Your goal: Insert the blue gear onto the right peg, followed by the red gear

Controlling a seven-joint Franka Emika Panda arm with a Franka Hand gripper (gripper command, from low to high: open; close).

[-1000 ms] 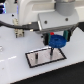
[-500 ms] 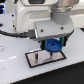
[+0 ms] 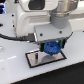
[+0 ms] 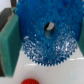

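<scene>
Blue gear (image 3: 51,48) is hanging clamped in your gripper (image 3: 51,46) just over the grey plate (image 3: 35,58). Only the wrist view is showing you its centre hole and the red gear (image 4: 29,81).

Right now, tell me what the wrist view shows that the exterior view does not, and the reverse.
Only the wrist view shows the red gear, a sliver at the picture's edge, and the centre hole of the blue gear up close. Only the exterior view shows the grey plate beneath and the robot arm above it. Both show the blue gear held in the gripper. The pegs cannot be made out in the wrist view.
</scene>
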